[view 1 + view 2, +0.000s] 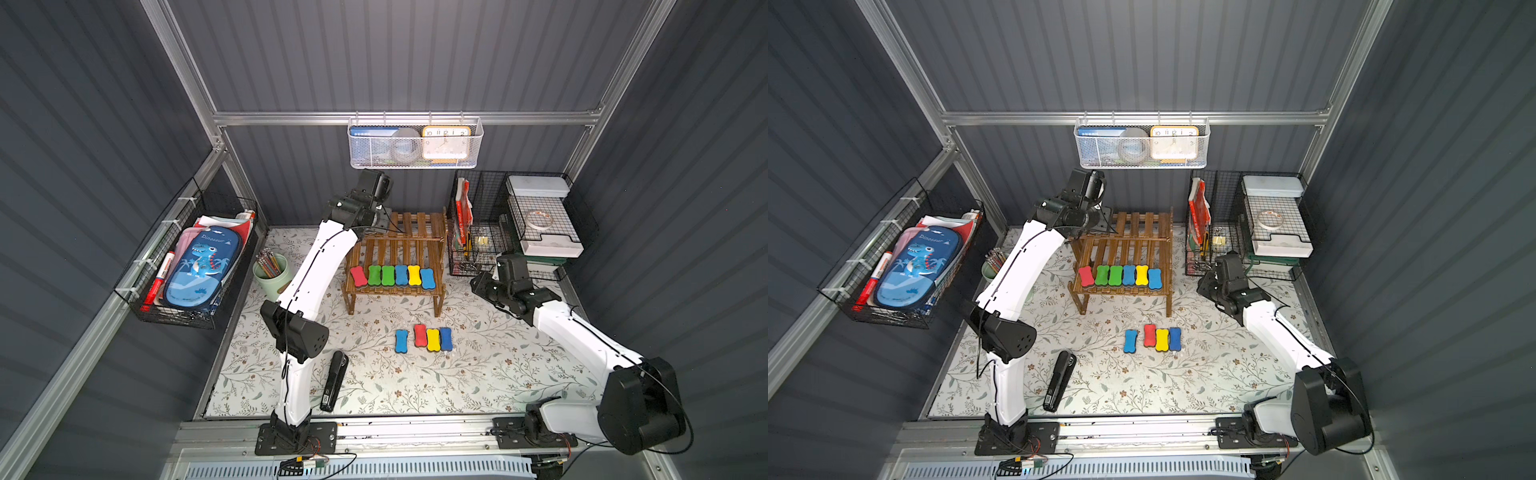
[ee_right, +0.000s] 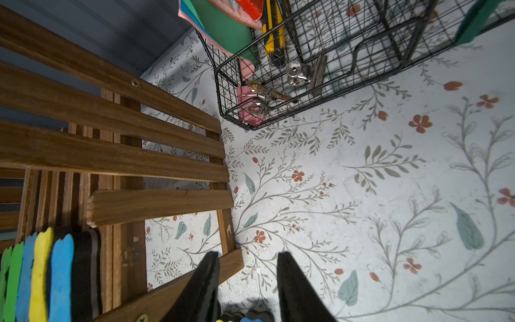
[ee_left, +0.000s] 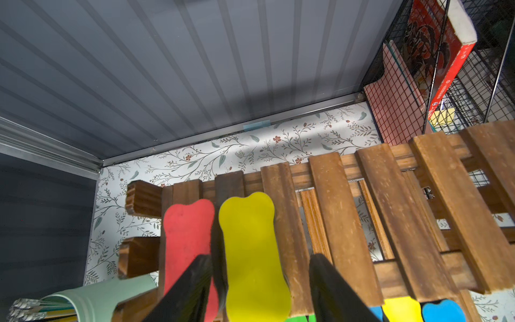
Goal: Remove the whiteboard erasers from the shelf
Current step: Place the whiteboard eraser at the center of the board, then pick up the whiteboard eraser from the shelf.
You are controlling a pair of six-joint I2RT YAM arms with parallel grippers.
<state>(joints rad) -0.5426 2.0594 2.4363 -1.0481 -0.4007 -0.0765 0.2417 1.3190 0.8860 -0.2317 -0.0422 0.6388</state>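
Whiteboard erasers point(image 1: 392, 276) line your shelf point(image 1: 417, 221), pencils point(image 1: 268, 262) fill the cup point(image 1: 268, 289); bone-shaped foam. Left gripper point(image 3: 259, 256) loosely straddles yellow eraser point(image 3: 250, 223); right gripper point(image 2: 247, 252) spread, empty.

Left gripper point(image 3: 259, 259) jaws astride yellow eraser point(image 3: 250, 237), red eraser point(image 3: 186, 237) beside, on shelf point(image 3: 342, 212)

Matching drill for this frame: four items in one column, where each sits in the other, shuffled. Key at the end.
Items
1. black stapler
2. row of six erasers
3. group of four erasers
4. yellow eraser

Places
A. shelf top tier, straddled by the left gripper
B. table, just in front of the shelf
C. shelf lower tier
D. table, near its front edge

Pairs: 1-D, 2-C, 3-B, 4-A
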